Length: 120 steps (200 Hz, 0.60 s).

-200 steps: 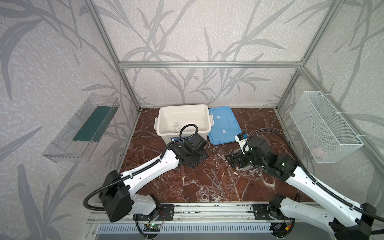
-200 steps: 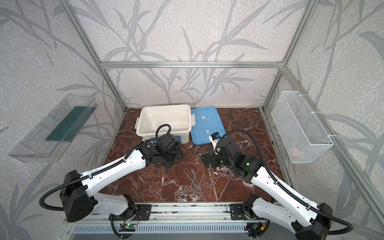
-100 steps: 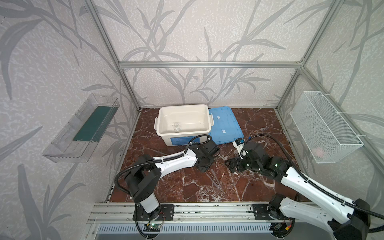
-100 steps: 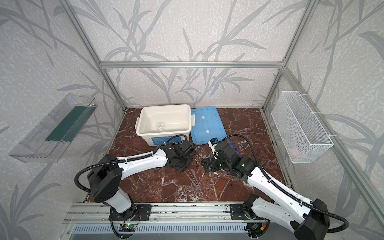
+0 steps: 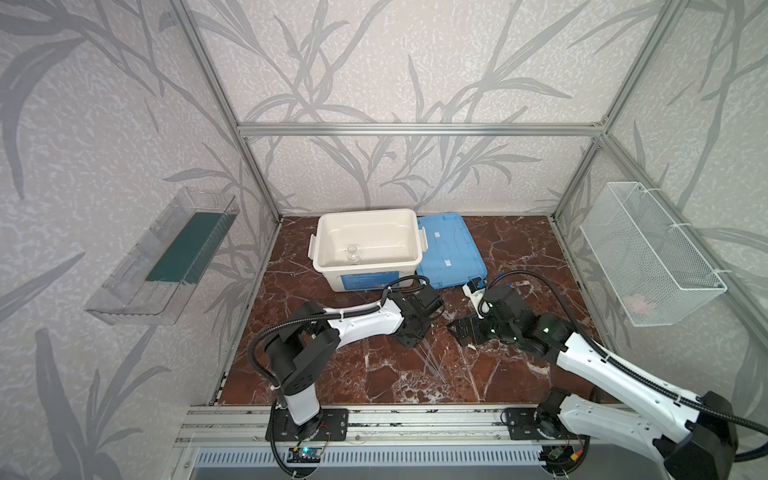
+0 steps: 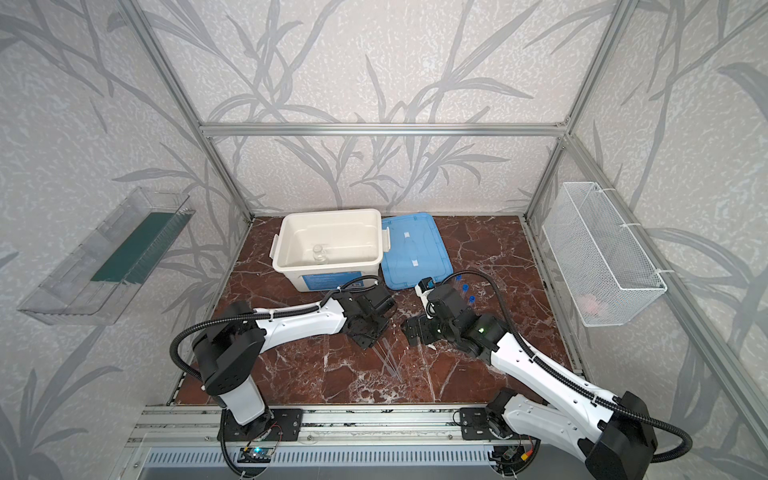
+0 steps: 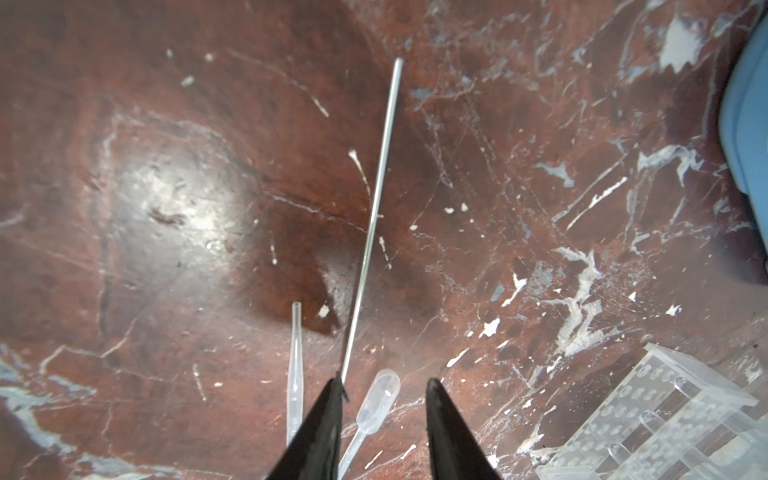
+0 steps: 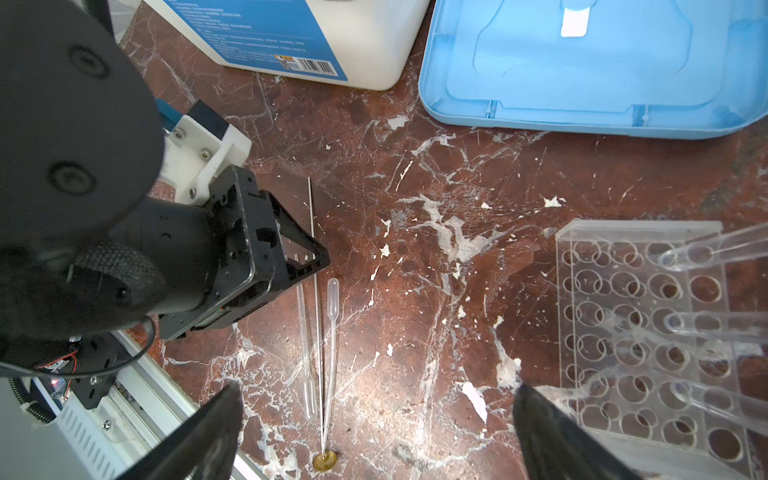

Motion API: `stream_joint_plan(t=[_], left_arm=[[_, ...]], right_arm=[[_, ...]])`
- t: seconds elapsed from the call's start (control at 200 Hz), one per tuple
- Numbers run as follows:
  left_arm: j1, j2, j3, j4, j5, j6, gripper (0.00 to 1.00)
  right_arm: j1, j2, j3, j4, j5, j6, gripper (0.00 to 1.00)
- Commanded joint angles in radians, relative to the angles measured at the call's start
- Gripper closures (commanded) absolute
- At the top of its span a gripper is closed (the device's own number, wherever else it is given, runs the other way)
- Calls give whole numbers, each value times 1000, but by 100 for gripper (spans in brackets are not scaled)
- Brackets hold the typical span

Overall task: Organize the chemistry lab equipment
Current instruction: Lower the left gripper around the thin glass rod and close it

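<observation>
One claw point(image 7: 384, 380), left, apparently nearer pipettes point(image 7: 295, 374) now.

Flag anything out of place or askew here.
Two clear pipettes and a thin metal rod lie loose on the marble table, side by side at the left gripper, pipettes pointing opposite ways. Nothing looks spilled or broken.

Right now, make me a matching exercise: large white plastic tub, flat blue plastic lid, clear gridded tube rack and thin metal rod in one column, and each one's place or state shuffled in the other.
1. large white plastic tub
2. flat blue plastic lid
3. clear gridded tube rack
4. thin metal rod

A. lies between two clear pipettes
B. has clear tubes in its holes
C. holds a small clear vessel
D. lies flat on the marble table, beside the tub

Pairs: 1-C, 2-D, 3-B, 4-A
</observation>
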Motion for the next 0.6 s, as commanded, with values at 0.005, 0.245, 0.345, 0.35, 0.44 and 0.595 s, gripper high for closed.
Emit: stream_joint_plan(t=[0.005, 0.245, 0.345, 0.35, 0.44, 0.595], left_arm=[[-5, 21, -29, 10, 12, -59, 67], [-5, 26, -21, -11, -2, -48, 68], [-5, 40, -26, -5, 8, -52, 72], [-5, 40, -27, -5, 11, -52, 72], [-6, 60, -23, -4, 26, -55, 72], [-5, 75, -17, -13, 25, -52, 75]], right_arm=[[-8, 11, -5, 23, -3, -8, 1], [-8, 12, -13, 24, 2, -5, 1], [-8, 14, -15, 28, 2, -2, 1], [-8, 14, -16, 27, 2, -2, 1], [-8, 14, -15, 25, 0, -2, 1], [-8, 7, -18, 21, 9, -2, 1]])
